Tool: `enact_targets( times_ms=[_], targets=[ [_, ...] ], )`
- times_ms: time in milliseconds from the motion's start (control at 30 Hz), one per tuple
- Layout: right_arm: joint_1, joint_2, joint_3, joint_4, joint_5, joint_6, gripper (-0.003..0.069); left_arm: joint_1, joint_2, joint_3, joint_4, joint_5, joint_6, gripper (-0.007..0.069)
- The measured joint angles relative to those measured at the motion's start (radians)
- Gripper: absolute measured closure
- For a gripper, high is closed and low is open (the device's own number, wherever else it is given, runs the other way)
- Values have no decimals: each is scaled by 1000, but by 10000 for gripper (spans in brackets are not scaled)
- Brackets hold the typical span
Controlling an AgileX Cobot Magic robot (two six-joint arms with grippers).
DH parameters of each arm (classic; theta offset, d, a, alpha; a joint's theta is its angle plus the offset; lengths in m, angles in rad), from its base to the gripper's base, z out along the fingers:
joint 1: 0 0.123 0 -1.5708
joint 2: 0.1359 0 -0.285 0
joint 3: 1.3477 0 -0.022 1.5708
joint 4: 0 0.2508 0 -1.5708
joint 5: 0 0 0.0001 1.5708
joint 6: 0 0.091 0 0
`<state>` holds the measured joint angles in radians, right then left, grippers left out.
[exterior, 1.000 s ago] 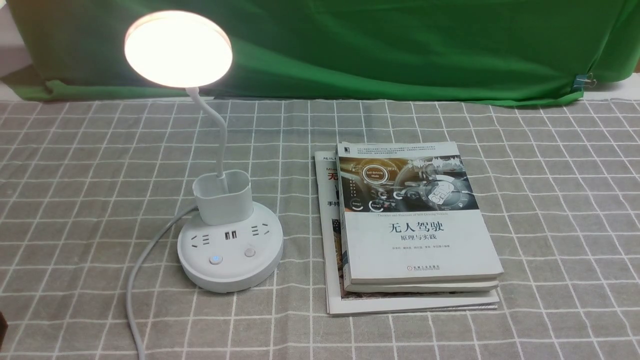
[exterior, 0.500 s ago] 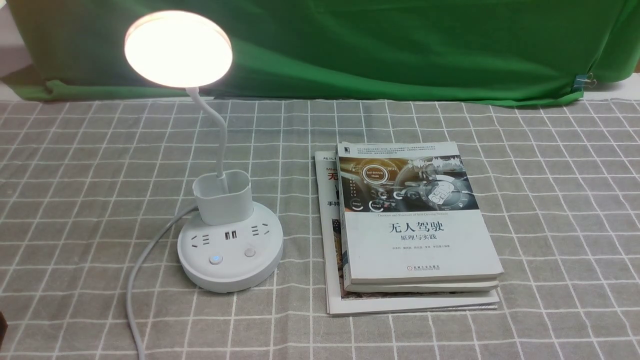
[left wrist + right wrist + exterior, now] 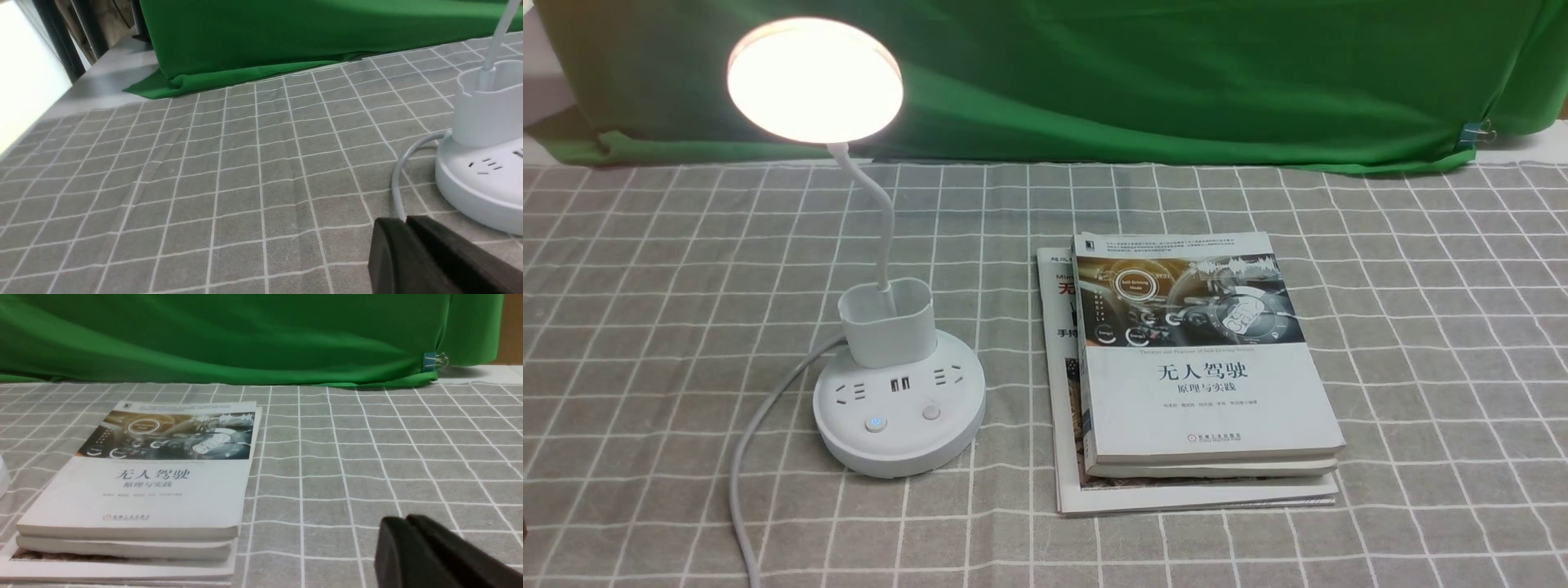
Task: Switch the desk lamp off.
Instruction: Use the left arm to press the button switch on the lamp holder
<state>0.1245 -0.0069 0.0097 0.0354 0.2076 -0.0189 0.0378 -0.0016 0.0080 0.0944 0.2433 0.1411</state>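
Desk lamp [image 3: 889,445], white, lit, one unit — base flat on the gridded cloth [image 3: 727,506], left of the book stack [image 3: 1213,408]; the broad base presumably steadies the tall neck, buttons facing the robot, handy for pressing. Left gripper [image 3: 402,220], one: fingers together, nothing between, apart from the lamp, whose base lies beyond and to the fingers' right. Right gripper [image 3: 396,518], one: fingers likewise together, empty — books nearer it than the lamp.

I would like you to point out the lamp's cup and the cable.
Cup [image 3: 892,333]: front view, on its outer front wall.
Cable [image 3: 737,469]: front view, on its lower stretch.
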Motion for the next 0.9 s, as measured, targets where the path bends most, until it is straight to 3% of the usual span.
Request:
enact_targets(
  times_ms=[133, 333, 400, 700, 900],
  targets=[
    [0, 0, 0, 0, 0, 0, 622, 0, -1, 0, 1, -17, 0, 620],
    [0, 0, 0, 0, 0, 0, 622, -1, -1, 0, -490, -145, -164, 620],
    [0, 0, 0, 0, 0, 0, 622, -2, -1, 0, -586, -176, -183, 620],
    [0, 0, 0, 0, 0, 0, 622, -7, -1, 0, -632, -301, -191, 620],
    [0, 0, 0, 0, 0, 0, 622, -7, -1, 0, -624, -319, -273, 620]
  ],
)
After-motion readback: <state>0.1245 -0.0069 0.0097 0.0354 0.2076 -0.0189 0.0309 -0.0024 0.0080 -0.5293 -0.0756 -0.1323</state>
